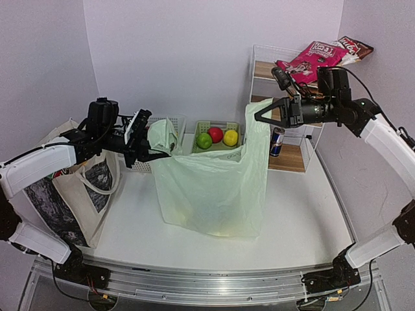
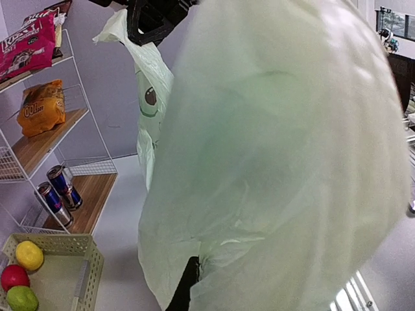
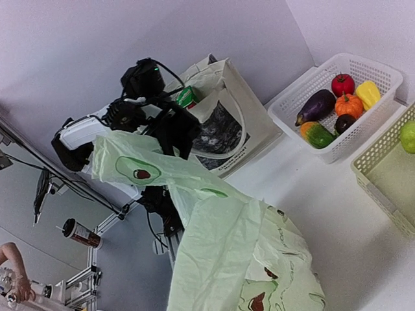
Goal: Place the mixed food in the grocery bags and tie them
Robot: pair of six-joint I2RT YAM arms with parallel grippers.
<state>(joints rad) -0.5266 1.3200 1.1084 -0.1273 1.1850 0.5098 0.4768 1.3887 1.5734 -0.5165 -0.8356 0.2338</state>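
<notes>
The pale-green plastic bag (image 1: 211,188) printed with avocados stands open mid-table, stretched between both grippers. My left gripper (image 1: 159,148) is shut on its left handle. One black finger (image 2: 187,288) shows against the bag (image 2: 279,162), which fills the left wrist view. My right gripper (image 1: 259,116) is shut on the right handle, held high. Its fingers are hidden under the bag (image 3: 227,246) in the right wrist view. The beige canvas tote (image 1: 78,184) stands at the left, a green packet (image 3: 187,97) poking out. Snack packets (image 1: 314,58) and a drink can (image 1: 277,141) sit on the shelf.
A white wire shelf (image 1: 305,155) stands at the back right with an orange packet (image 2: 42,107) and two cans (image 2: 58,191). A green basket (image 1: 219,148) holds a lime, apple and lemon. A white basket (image 3: 382,71) holds vegetables.
</notes>
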